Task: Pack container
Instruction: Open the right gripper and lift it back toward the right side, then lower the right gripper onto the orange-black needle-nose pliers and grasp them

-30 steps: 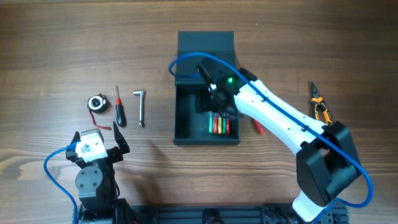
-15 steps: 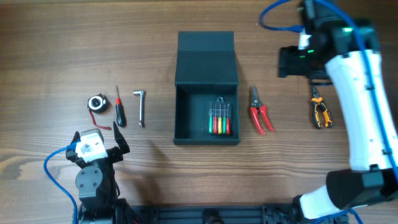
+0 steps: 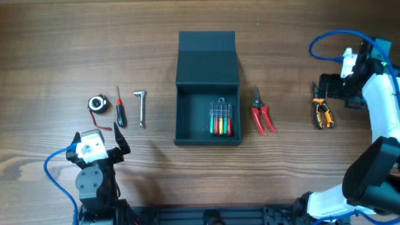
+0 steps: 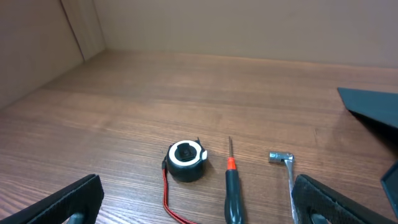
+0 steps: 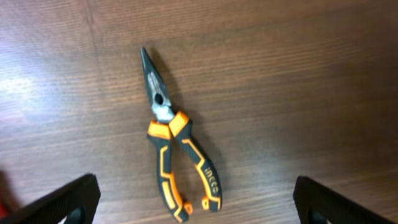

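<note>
Overhead shows inside the container (image 3: 194, 115) (screwdriver set (image 3: 220, 122) there); wrist views cannot; both arms' jaws apart.

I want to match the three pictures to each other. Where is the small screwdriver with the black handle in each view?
Overhead: the screwdriver lies left of the container, on the left half of the table.
Left wrist: bottom centre, tip pointing away from the camera.
Right wrist: not in it.
Shared landmark: the L-shaped wrench, just to its right in both views.
</note>
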Tool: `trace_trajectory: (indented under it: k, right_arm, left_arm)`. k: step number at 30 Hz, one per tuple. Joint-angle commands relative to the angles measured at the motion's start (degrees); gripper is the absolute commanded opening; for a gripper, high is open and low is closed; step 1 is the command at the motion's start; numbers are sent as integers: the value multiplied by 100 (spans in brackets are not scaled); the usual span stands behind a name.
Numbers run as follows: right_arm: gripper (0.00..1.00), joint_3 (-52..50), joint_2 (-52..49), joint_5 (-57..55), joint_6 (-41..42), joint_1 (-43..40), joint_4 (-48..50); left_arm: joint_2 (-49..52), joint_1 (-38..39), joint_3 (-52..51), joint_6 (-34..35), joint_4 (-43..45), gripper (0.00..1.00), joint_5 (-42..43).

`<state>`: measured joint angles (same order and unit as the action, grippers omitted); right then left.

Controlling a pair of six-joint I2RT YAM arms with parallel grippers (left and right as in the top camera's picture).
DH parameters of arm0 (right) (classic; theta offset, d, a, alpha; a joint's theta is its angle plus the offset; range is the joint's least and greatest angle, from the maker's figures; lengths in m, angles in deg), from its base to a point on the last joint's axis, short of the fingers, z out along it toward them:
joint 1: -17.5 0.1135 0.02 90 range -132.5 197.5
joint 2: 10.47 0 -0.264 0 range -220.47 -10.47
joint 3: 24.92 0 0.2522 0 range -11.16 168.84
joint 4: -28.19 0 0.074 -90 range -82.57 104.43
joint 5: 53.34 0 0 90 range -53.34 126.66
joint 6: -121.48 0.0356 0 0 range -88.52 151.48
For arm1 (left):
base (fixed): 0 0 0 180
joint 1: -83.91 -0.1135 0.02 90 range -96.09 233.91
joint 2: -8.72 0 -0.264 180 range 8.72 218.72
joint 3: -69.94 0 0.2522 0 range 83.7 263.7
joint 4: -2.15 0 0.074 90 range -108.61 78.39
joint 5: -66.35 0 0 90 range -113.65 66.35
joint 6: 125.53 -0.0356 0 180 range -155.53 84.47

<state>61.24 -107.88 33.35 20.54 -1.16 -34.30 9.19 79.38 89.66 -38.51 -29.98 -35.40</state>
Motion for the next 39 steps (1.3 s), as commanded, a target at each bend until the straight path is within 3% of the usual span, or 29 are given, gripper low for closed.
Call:
trace_trajectory:
  k: [1,17,22,26,35,39]
  right_arm:
    - [100,-369,-33,-229,-306,9,367]
    - [100,-841,-1366,168,-234,151,785]
    - [99,-1241,-1425,166,68,155,1097]
    - [98,-1244,-1425,-170,356,155,732]
    - [99,-1235,-1425,-638,-26,155,544]
    - [91,-1220,-1425,-636,-17,155,627]
  left_arm:
    - [-26,31,-28,-129,20,100,-28]
    - [-26,31,-28,-129,20,100,-28]
    - [-26,31,-28,-129,20,100,-28]
    - [-26,31,-28,-129,20,100,-28]
    - [-26,31,-28,-129,20,100,-28]
    - [-26,31,-28,-129,20,100,-31]
